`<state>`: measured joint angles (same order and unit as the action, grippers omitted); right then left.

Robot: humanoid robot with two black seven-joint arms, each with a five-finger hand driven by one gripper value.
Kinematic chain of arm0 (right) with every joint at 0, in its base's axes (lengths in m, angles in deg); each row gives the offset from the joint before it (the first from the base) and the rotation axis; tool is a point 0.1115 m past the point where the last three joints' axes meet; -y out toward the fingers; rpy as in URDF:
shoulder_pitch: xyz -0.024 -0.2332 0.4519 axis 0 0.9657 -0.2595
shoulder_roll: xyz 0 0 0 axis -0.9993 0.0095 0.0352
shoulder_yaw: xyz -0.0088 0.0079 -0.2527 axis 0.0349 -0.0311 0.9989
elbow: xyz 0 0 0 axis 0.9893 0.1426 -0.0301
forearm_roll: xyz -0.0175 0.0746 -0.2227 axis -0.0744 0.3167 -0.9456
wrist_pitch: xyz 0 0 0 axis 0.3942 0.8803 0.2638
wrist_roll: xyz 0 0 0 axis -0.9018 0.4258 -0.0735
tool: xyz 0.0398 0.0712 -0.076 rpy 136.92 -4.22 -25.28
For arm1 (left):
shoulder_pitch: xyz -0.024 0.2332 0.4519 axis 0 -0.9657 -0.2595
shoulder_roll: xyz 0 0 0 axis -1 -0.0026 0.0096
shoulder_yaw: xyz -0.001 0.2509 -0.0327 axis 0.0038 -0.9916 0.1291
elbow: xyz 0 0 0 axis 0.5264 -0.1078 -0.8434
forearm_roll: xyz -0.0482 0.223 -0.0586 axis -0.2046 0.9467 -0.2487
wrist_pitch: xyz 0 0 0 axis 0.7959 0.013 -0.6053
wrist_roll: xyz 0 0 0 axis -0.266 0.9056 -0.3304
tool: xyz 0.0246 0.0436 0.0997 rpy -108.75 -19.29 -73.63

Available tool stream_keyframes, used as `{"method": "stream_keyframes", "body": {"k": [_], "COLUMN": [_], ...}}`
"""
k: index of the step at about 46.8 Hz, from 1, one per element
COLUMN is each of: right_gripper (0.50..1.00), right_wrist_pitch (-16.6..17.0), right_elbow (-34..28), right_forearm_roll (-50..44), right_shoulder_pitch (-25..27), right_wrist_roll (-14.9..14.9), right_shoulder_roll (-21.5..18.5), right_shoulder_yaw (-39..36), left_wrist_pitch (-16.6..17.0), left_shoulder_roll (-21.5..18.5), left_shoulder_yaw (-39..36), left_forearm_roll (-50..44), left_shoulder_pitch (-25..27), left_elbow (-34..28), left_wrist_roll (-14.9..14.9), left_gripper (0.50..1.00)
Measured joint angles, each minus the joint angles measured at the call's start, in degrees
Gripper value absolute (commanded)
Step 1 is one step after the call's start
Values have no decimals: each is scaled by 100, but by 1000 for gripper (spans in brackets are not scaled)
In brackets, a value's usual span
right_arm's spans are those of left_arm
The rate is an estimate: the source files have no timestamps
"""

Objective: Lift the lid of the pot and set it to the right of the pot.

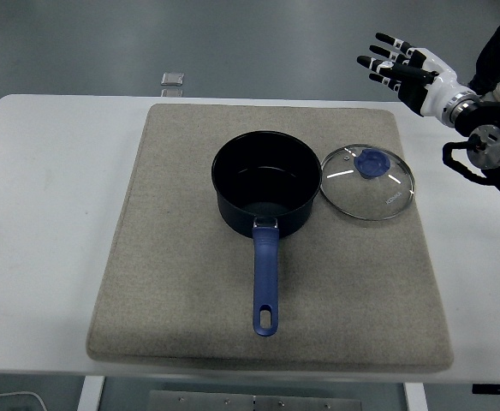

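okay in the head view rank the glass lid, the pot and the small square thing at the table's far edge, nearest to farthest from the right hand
Right hand, raised at the upper right:
1. Glass lid, on the mat, right of the pot.
2. Pot, mid-mat.
3. Small square thing, far edge, left.

The pot (267, 184) was dark navy with a blue handle — the lid (368, 181) clear glass, blue-knobbed — on a beige mat (164, 257).
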<state>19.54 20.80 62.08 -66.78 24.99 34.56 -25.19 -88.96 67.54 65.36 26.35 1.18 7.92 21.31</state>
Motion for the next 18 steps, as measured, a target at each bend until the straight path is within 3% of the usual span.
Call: {"method": "stream_keyframes", "body": {"k": [18], "right_gripper": [932], "right_wrist_pitch": [-64], "right_elbow": [23], "right_forearm_roll": [30], "right_shoulder_pitch": [9], "right_wrist_roll": [-40], "right_shoulder_roll": [-16], "right_shoulder_yaw": [-17], "left_wrist_pitch": [0], "left_shoulder_roll": [0], "left_shoulder_yaw": [0], "left_forearm_roll": [0], "left_shoulder_pitch": [0], "left_elbow": [2], "left_wrist_roll": [0], "left_gripper": [1000]}}
